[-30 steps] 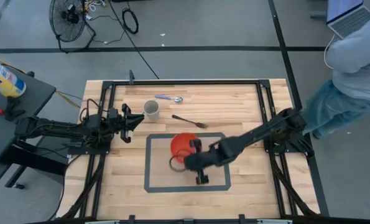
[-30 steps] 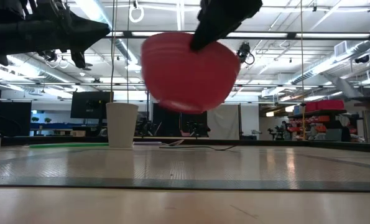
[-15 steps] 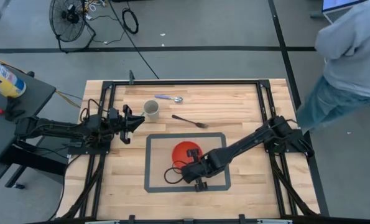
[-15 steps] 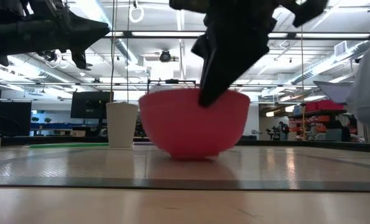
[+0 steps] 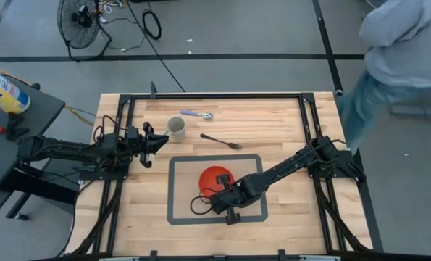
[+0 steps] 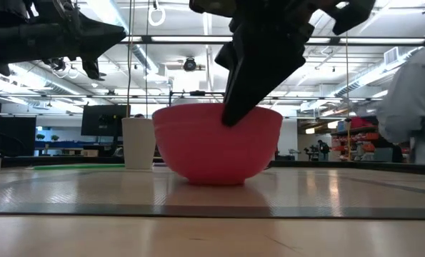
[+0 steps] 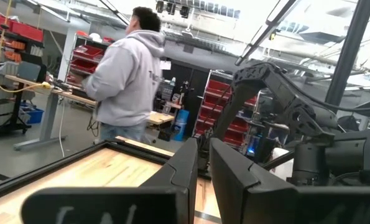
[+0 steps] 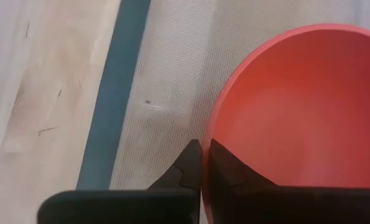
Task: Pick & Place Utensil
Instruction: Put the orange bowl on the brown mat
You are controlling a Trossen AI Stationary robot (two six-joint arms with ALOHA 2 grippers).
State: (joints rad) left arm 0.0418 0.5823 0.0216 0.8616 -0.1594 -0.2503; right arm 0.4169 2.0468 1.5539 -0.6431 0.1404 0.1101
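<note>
Mat point(image 5: 182, 210): bowl point(image 5: 215, 177) now set down, right tool point(image 5: 214, 199) still clamped on rim; left tool point(image 5: 148, 143) slightly open.

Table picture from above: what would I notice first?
The red bowl stands out, sitting on the grey mat in the table's middle, with the right gripper pinching its rim. Behind it lie a fork, a spoon and a white cup; the left gripper waits beside the cup.
</note>
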